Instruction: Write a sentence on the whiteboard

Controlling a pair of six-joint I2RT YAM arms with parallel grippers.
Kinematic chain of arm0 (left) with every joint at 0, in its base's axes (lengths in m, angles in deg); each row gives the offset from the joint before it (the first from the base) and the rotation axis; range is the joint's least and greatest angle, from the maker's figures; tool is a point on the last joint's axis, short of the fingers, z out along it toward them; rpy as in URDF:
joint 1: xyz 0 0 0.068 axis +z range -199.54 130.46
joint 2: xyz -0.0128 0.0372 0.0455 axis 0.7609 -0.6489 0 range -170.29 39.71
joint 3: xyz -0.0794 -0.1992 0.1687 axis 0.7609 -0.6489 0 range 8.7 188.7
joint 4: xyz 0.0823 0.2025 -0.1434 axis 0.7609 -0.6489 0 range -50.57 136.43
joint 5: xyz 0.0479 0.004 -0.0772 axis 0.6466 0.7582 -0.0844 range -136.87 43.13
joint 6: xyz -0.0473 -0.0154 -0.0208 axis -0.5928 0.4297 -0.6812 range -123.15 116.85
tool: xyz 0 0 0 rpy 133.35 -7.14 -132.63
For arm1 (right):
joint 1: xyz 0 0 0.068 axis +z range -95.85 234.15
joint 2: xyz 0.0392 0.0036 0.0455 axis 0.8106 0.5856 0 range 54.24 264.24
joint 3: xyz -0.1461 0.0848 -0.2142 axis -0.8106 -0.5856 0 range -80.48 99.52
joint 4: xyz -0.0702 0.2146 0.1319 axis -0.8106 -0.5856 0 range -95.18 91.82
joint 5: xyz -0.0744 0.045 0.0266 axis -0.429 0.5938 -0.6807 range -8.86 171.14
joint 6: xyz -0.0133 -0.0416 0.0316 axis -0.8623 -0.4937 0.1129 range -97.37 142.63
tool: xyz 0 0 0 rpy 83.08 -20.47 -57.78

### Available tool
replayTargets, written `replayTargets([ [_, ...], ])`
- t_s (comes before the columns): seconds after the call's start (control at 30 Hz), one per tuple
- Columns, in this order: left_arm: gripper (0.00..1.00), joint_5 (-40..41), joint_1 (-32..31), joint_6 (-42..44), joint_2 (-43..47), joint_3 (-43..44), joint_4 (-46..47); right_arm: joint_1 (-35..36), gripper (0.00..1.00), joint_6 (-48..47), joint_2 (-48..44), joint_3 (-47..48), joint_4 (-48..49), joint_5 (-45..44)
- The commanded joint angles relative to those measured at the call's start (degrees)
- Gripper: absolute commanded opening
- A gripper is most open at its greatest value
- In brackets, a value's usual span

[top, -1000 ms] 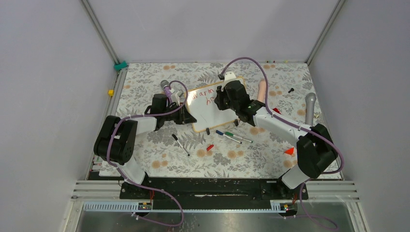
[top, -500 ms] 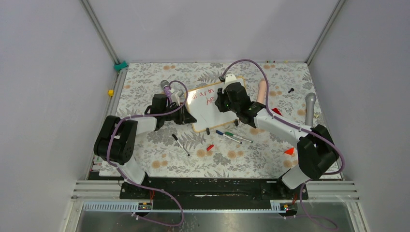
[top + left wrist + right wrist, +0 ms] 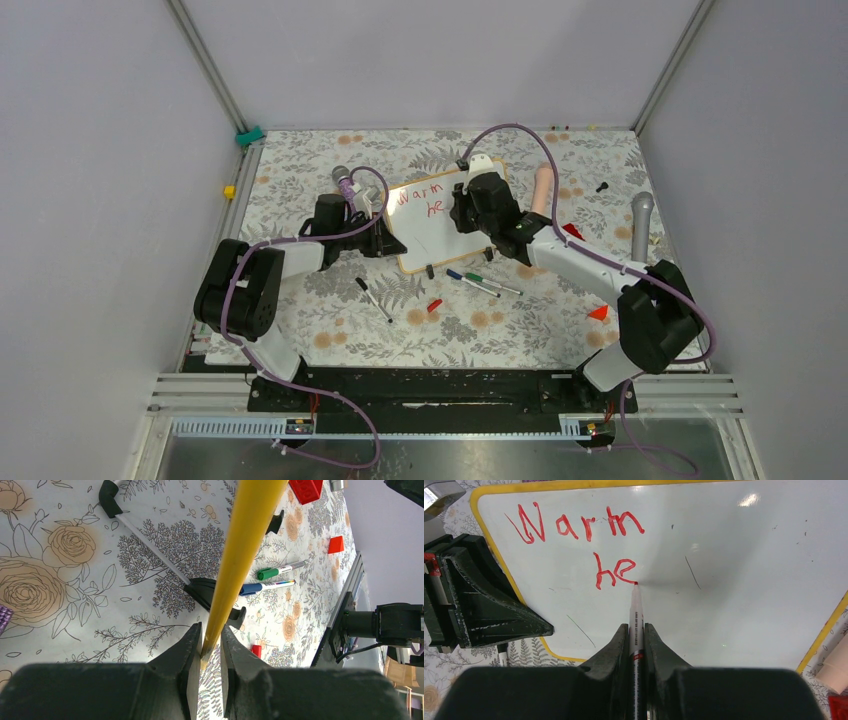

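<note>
The whiteboard [image 3: 441,241] lies tilted at the table's middle; its yellowish-wood frame [image 3: 244,545] shows edge-on in the left wrist view. The sentence [image 3: 574,527] reads "Warm" in red, with "he" [image 3: 614,573] below it. My right gripper [image 3: 636,630] is shut on a red marker [image 3: 635,607] whose tip touches the board just right of the "e". It hovers over the board's upper right [image 3: 476,205]. My left gripper [image 3: 210,628] is shut on the board's frame at its left lower edge [image 3: 387,241], and it also shows in the right wrist view [image 3: 484,605].
A blue marker [image 3: 461,277] and a green marker [image 3: 494,285] lie just in front of the board. A black marker [image 3: 374,299] and a red cap [image 3: 434,305] lie nearer. A red block [image 3: 598,312], a grey microphone [image 3: 641,220] and a beige cylinder [image 3: 541,188] are on the right.
My right gripper has shifted a little over the board. The left gripper and the board have stayed still.
</note>
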Motion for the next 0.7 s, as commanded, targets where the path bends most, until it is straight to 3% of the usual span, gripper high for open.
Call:
replayTargets([
  [0.0,0.0,3.59,-0.43,1.17,-0.03,0.83,-3.32,-0.69,0.0,-0.8,-1.69,-0.7,-0.55,-3.9],
  [0.4,0.0,3.66,-0.34,1.17,0.05,0.81,-3.33,-0.73,0.0,-1.82,-6.9,-3.09,3.57,2.61],
  [0.67,0.0,3.59,-0.45,1.24,0.07,0.74,-3.33,-1.11,0.0,-2.25,-7.26,-1.62,2.04,0.51],
])
